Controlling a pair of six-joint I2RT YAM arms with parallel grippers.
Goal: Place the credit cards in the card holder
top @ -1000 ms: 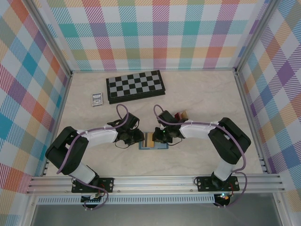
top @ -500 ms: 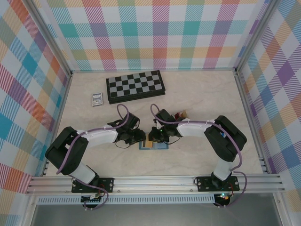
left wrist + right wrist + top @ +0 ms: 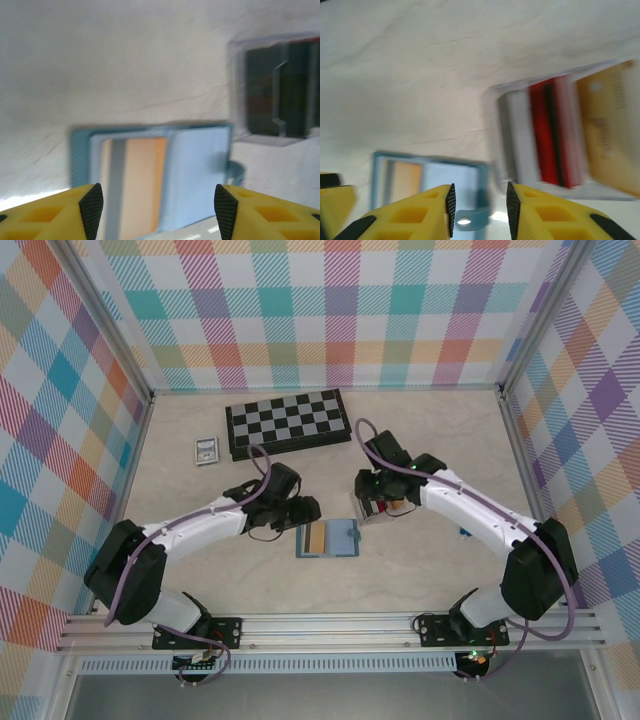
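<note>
Nearest us, the teal card holder (image 3: 342,538) lies open, face up, on the table (image 3: 430,570), with its long axis running left to right. An orange-tan card (image 3: 314,538) sits in its left half. Just beyond, our left gripper (image 3: 158,205) hovers spread wide and empty. The right gripper (image 3: 480,205), partly parted and empty, hangs by the clear box (image 3: 512,130), which holds a red card (image 3: 545,135) and a tan card (image 3: 607,125).

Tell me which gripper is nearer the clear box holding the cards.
Right. The right gripper is close beside the box; the left gripper is farther to its left, by the card holder's far edge.
</note>
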